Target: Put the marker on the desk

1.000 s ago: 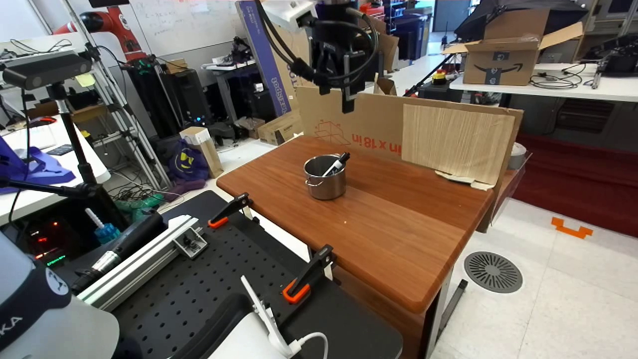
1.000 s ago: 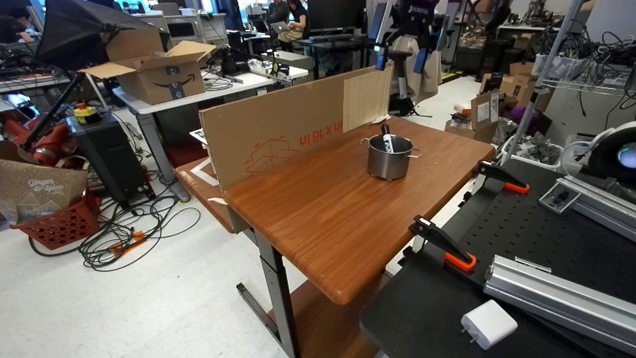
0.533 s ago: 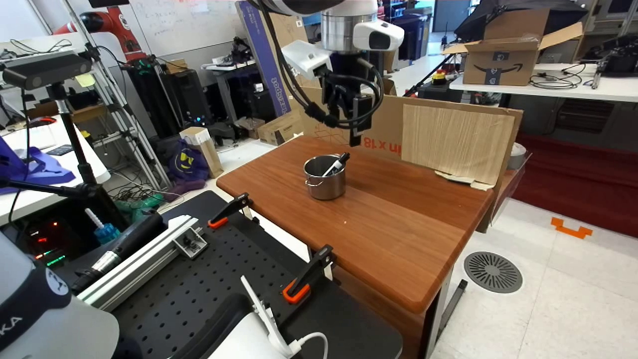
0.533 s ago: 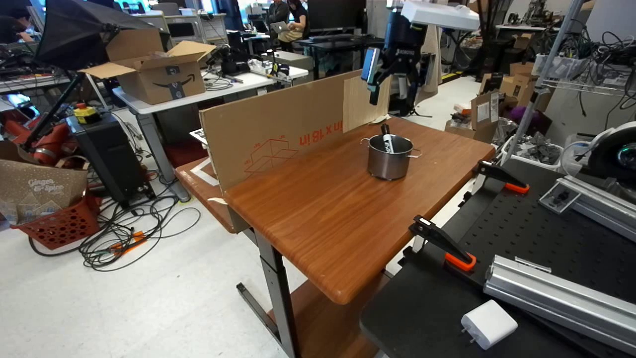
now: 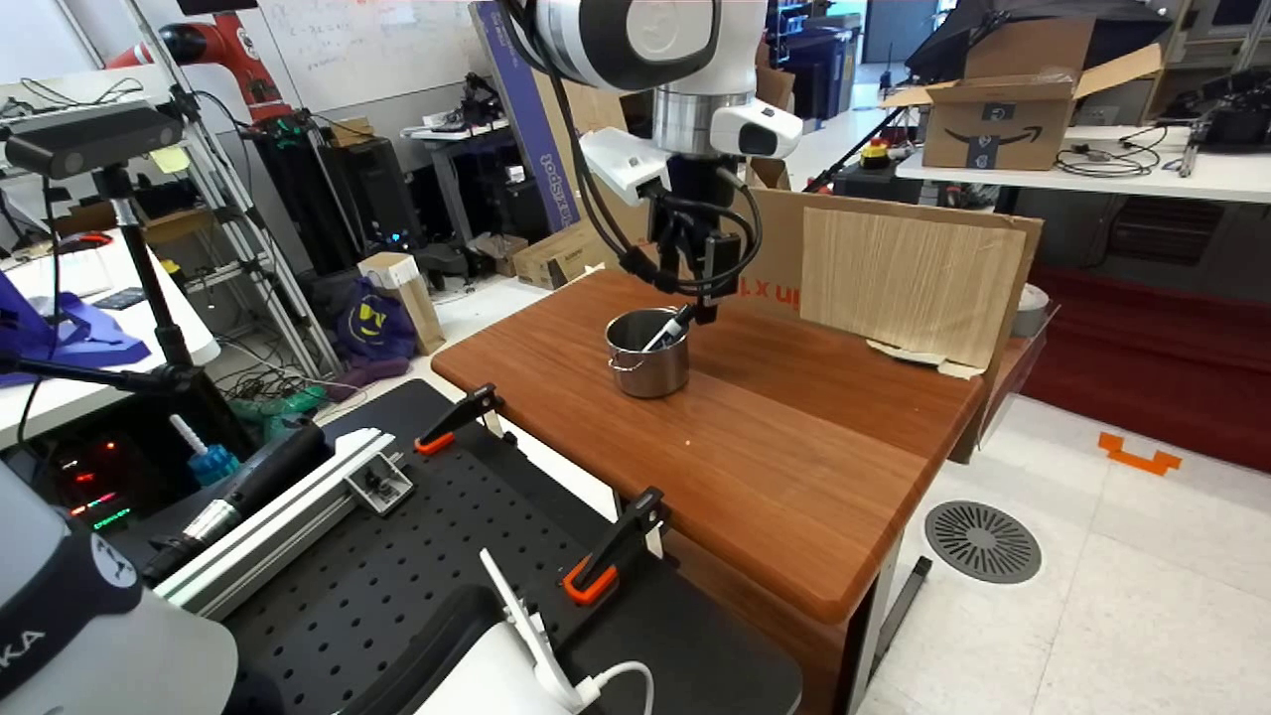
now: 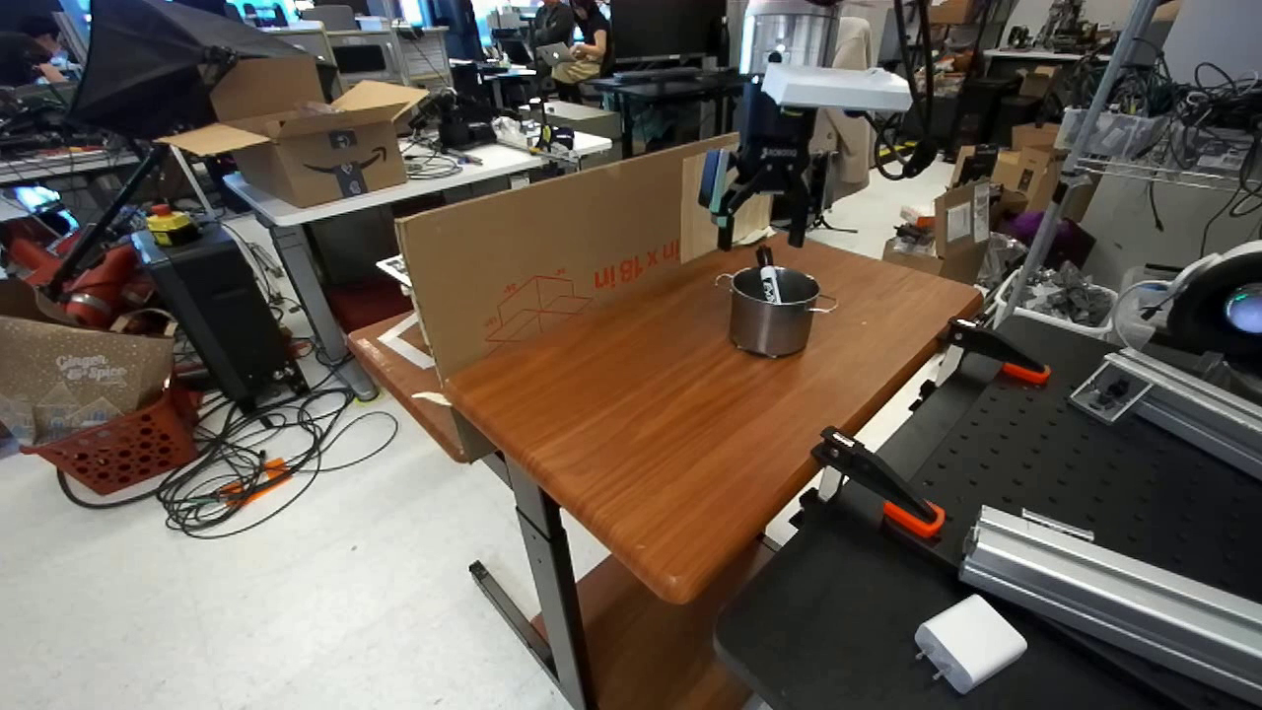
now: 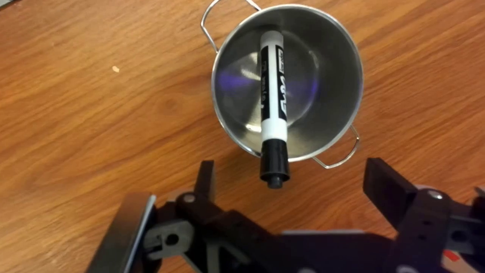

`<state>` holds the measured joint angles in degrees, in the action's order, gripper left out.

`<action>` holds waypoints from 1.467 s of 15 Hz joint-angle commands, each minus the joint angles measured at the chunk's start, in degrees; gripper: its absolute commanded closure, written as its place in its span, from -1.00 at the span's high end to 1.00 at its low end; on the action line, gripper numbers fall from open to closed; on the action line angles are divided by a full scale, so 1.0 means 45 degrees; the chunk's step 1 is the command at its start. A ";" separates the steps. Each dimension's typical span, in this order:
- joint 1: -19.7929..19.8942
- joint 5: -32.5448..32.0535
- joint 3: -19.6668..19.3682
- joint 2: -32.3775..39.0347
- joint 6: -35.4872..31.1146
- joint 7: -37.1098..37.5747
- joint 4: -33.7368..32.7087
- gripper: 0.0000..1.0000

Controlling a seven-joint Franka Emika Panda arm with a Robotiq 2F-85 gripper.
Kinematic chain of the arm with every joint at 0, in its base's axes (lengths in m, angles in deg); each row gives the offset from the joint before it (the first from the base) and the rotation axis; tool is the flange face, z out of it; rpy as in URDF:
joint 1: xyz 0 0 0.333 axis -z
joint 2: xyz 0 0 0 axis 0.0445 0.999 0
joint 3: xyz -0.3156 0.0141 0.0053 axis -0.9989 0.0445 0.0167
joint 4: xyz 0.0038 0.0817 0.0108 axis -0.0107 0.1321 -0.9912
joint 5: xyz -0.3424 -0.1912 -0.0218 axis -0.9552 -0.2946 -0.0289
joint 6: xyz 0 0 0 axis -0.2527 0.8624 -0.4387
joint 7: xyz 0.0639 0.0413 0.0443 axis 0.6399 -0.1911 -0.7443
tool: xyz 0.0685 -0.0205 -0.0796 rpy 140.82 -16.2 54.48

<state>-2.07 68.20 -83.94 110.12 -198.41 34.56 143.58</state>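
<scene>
The marker (image 7: 273, 91), white and black with a black cap, leans in a metal cup (image 7: 329, 87). Its capped end sticks out over the rim. It also shows in both exterior views (image 5: 670, 330) (image 6: 770, 284). The cup stands on the reddish-brown desk (image 5: 775, 467), which also shows in an exterior view (image 6: 631, 424). My gripper (image 7: 290, 163) is open and empty. In the wrist view the marker's cap lies between the two spread fingertips, nearer the left one, without touching. In an exterior view my gripper (image 6: 761, 240) hangs just above the cup and the marker's cap.
A cardboard panel (image 6: 552, 266) stands along one long edge of the desk. Clamps with orange handles (image 5: 606, 561) hold on at the black perforated table (image 5: 397, 566) beside the desk. The cup has wire handles (image 7: 341, 161) on two sides.
My gripper has come down from high above the desk to just over the cup, and it stays open. The marker and the cup have not moved.
</scene>
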 commanded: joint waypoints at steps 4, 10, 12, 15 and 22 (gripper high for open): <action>-0.0070 -0.0089 0.0041 0.0530 0.0135 0.0312 -0.0617 0.07; -0.0048 -0.0072 0.0074 0.0601 0.0189 0.0232 -0.0740 -0.81; -0.0045 -0.0082 0.0082 0.0510 0.0176 0.0193 -0.0683 -0.99; -0.0005 -0.0025 0.0124 0.0275 0.0201 0.0084 -0.0608 -0.91; 0.0165 -0.0085 0.0082 -0.1360 0.0519 -0.0423 -0.0286 -0.91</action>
<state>-2.07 68.16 -83.62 107.91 -197.92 34.35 141.08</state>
